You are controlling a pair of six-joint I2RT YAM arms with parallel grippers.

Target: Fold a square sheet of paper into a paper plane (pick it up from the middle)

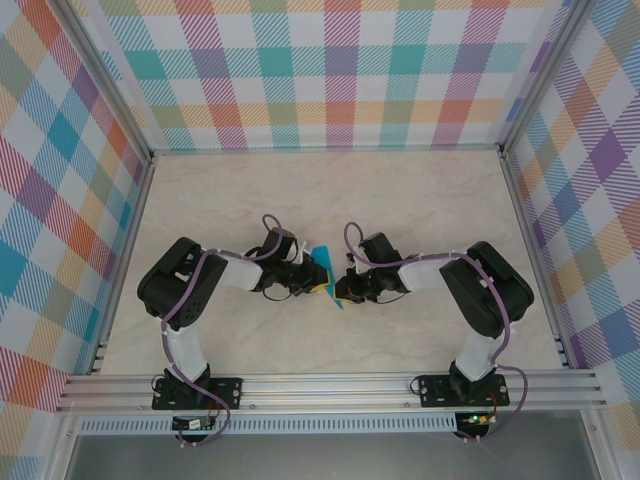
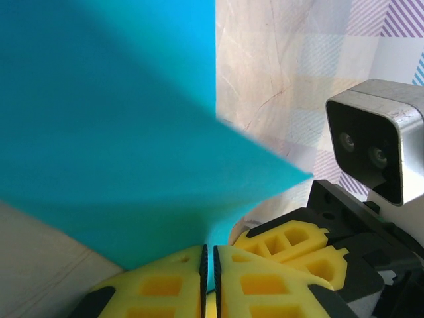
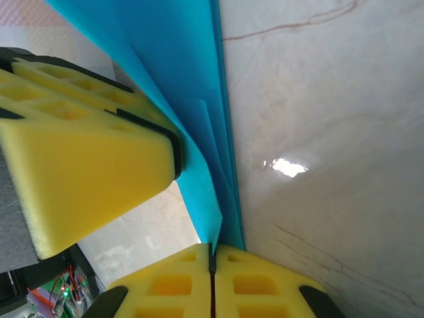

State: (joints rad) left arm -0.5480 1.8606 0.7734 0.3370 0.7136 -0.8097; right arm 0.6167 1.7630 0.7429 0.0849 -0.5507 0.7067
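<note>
The teal sheet of paper is folded into layers and held upright between both grippers over the middle of the table. In the left wrist view the paper spreads wide to a pointed corner on the right, and my left gripper is slightly open at its lower edge. The right wrist view shows the paper edge-on as stacked layers, with my right gripper shut on its lower tip. My left gripper and right gripper face each other almost touching. One left fingertip presses the paper's side.
The marbled beige table is walled by plaid panels at the back and both sides. An aluminium rail runs along the near edge by the arm bases. The right wrist camera housing sits close to the left gripper.
</note>
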